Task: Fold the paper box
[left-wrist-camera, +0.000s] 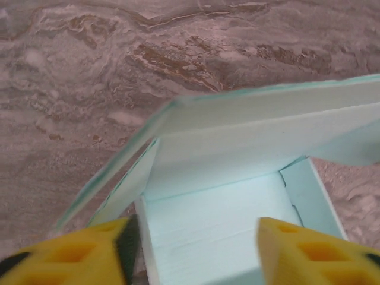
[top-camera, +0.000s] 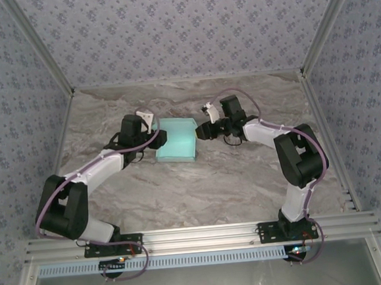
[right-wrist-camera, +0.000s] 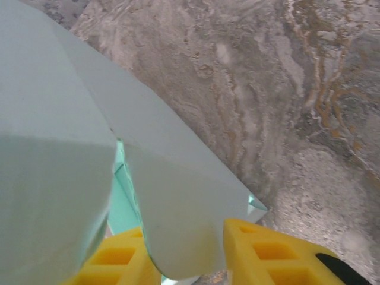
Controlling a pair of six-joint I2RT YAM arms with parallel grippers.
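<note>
Though it looks half-folded, paper box (top-camera: 177, 139) — pale

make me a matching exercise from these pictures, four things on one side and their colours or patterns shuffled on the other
Things:
1. paper box
2. table
3. walls
4. left tool fingers

Colours or patterns:
a. marbled grey-brown
b. yellow
c. pale blue
d. small floral print

Pairs: 1-c, 2-a, 3-d, 4-b
</note>
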